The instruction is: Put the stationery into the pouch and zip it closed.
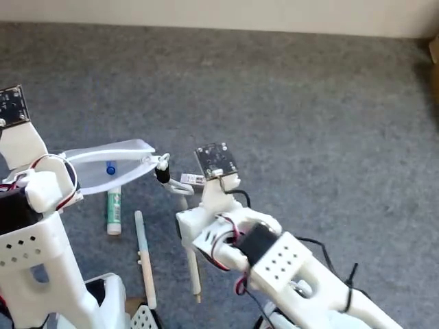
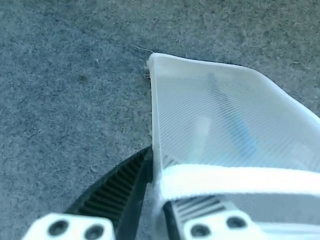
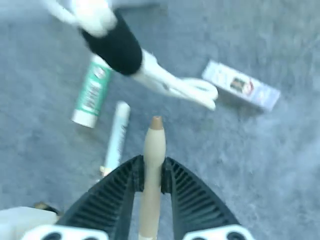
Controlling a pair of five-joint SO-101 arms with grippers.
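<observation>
- My left gripper [image 2: 156,182] is pressed together on one end of the translucent white mesh pouch [image 2: 225,125]. It pinches the edge so the bag seems held up off the grey carpet [image 1: 309,103] with its mouth gaping. I judge this gives my other arm a steady opening to aim at.
- The pouch's long axis runs across the table from my left arm toward the middle, open side up. The black zip pull [image 1: 162,175] sits at the end away from my grip, nearest my right arm. A small blue item [image 1: 110,168] lies inside.
- My right gripper [image 3: 150,167] pinches a beige pen [image 3: 152,150] by its shaft, one finger on each side, with a length left sticking out ahead, probably so the tip can enter the mouth first.
- The pen's long axis lies in line with my right fingers. Its brown tip points toward the zip pull and the pouch mouth, near them but apart, and its back end trails toward the table's near edge.
- Three things lie on the carpet, not yet packed. A green-and-white glue stick [image 1: 113,209] is just beside the pouch and a pale white pen [image 1: 144,257] is near it, both lying roughly near-to-far. A small white boxed eraser [image 3: 240,85] sits beside the zip pull.
</observation>
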